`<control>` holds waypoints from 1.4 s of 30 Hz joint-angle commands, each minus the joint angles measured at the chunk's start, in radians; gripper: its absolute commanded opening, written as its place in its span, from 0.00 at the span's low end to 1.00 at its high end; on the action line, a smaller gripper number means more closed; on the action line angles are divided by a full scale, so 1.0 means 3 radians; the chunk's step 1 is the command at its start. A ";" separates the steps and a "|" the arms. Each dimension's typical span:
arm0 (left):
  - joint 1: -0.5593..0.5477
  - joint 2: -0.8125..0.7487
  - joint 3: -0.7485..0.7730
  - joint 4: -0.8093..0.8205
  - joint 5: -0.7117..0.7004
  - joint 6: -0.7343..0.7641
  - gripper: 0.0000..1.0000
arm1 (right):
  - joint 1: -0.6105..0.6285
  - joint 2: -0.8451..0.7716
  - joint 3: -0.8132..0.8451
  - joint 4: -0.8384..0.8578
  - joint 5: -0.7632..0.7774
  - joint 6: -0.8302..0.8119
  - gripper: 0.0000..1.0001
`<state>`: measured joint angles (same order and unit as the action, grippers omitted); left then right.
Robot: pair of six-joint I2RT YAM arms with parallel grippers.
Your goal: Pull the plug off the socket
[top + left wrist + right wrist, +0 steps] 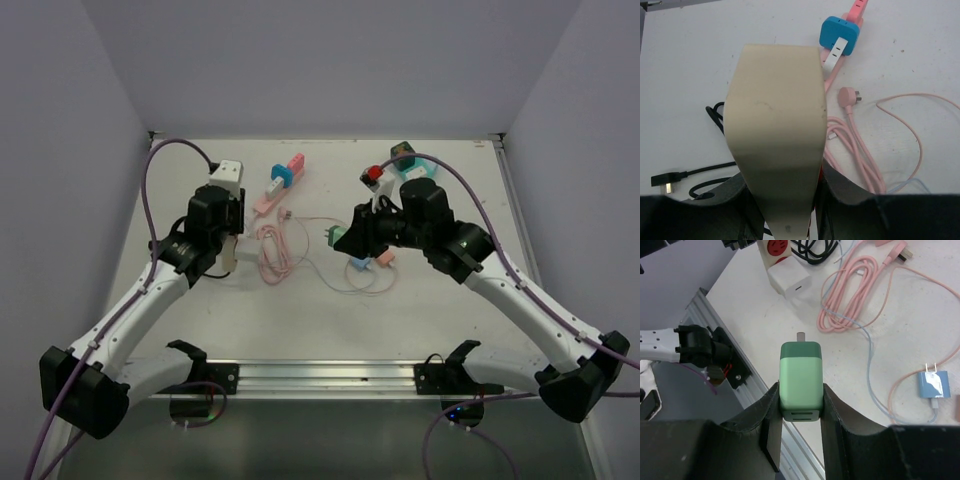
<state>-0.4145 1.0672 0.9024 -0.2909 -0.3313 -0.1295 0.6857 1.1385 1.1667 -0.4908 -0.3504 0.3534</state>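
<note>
The socket is a cream-white power strip (228,180), and my left gripper (230,228) is shut on it. In the left wrist view the strip (775,125) fills the middle, clamped between the dark fingers of the left gripper (787,200). The plug is a green block (800,382) with bare metal prongs (800,335) pointing away. My right gripper (800,400) is shut on its sides and holds it above the table, apart from the socket (776,247). From above, the plug (338,236) sits at the tip of the right gripper (345,238), well right of the strip.
A coiled pink cable (272,250) lies between the arms, its pink plug (847,96) loose. A blue adapter (840,34) sits on a pink strip (280,180). A small blue charger (933,385), a white charger (790,282), black cables (665,181) and a red cube (375,177) lie around.
</note>
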 commanded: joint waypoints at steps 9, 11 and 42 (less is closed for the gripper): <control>-0.0030 -0.0341 0.0464 -0.0140 0.0255 -0.0263 0.00 | -0.0521 0.0316 -0.0753 0.0519 -0.0048 0.0401 0.00; -0.0030 -0.0382 0.0464 -0.0201 0.0342 -0.0315 0.00 | -0.0537 0.0529 -0.0877 0.0765 -0.0258 0.0564 0.00; -0.0040 -0.0372 0.0403 -0.0135 0.1237 -0.0693 0.00 | -0.0379 0.0638 -0.0607 0.0737 -0.0192 0.0275 0.94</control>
<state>-0.4213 0.9527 0.9844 -0.4496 -0.0200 -0.3058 0.5247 1.3872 0.8871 -0.2153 -0.4084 0.5358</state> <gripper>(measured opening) 0.397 0.923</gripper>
